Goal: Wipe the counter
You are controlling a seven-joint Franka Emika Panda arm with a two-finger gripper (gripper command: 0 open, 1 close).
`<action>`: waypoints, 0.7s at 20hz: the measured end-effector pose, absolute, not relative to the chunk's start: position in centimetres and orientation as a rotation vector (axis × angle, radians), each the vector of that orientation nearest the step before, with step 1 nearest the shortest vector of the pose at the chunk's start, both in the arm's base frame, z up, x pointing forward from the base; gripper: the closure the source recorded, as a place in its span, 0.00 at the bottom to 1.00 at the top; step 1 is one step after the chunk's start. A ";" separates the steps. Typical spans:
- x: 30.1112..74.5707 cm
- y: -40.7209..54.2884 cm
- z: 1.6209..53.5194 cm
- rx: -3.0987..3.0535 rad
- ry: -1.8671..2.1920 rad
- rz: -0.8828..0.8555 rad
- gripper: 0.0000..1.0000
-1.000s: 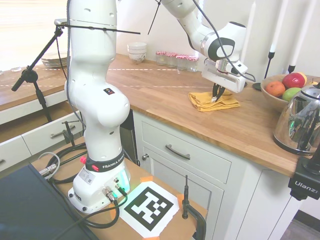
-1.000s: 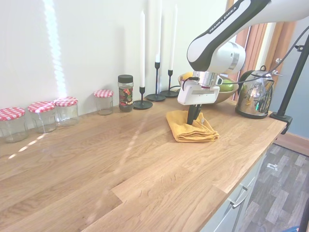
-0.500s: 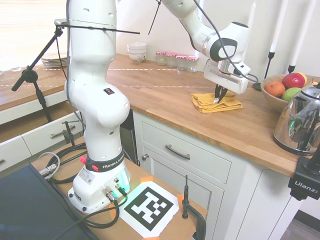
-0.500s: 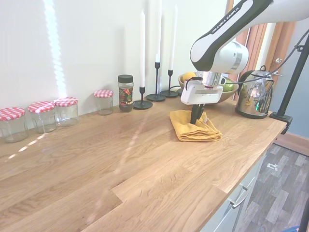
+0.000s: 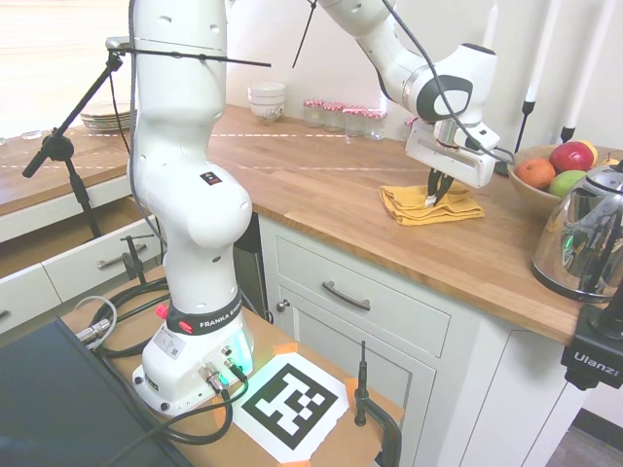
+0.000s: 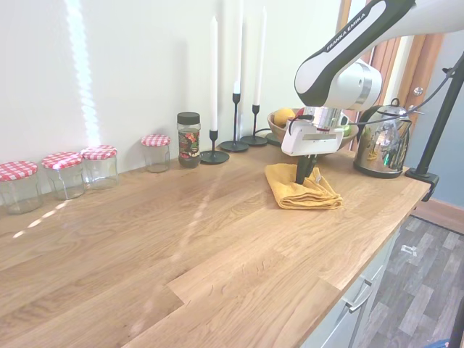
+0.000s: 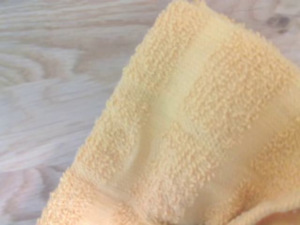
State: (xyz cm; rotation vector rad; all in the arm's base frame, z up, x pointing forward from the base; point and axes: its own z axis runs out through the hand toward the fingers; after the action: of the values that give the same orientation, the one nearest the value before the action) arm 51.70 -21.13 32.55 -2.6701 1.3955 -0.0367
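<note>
We see the jaws (image 6: 304, 176) closed narrow on a bunched fold of the yellow terry cloth (image 6: 301, 191), pressing down so the rest of it lies flat and drags over the wood. The table (image 6: 181, 246), the long butcher-block top over white cabinets, carries the cloth near its kettle end, around the middle of its depth. The steel kettle (image 6: 380, 148), the fruit bowl (image 5: 538, 185) and the black candlesticks (image 6: 235, 138) stand clear along the far side, so we judge that the open wood is what gets wiped.
</note>
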 end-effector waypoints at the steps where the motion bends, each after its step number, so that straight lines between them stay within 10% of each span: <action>1: 51.7 -21.1 32.6 -2.673 1.394 -0.037 1.00; 14: 53.4 -13.8 32.8 -2.783 1.302 -0.032 1.00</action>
State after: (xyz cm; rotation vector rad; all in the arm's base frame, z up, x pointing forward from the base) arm 53.36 -13.80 32.80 -2.7829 1.3018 -0.0325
